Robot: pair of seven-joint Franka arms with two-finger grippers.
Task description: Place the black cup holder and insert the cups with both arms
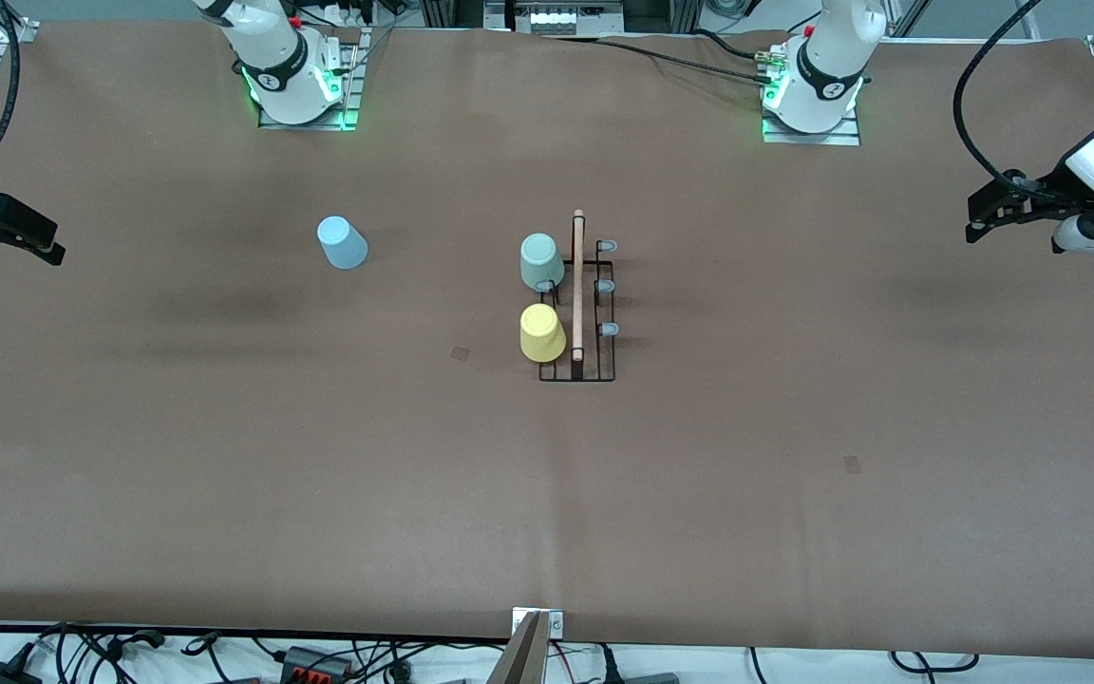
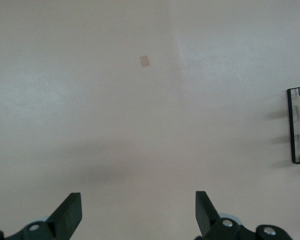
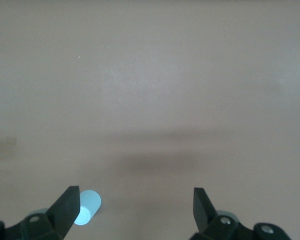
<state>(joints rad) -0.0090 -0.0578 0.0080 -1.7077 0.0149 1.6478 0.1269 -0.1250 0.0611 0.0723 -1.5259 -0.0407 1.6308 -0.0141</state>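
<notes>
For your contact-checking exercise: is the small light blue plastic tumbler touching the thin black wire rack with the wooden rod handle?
Apart. The front view shows the light blue plastic tumbler standing alone toward the right arm's end, bare table between it and the black wire rack.

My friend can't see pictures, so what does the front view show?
A black cup holder stands mid-table with a green cup and a yellow cup on it. A blue cup sits alone toward the right arm's end. Both claws, left and right, hang open at the table's ends.

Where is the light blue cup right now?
The light blue cup stands upside down, alone on the table toward the right arm's end, well apart from the black cup holder with its green and yellow cups.
</notes>
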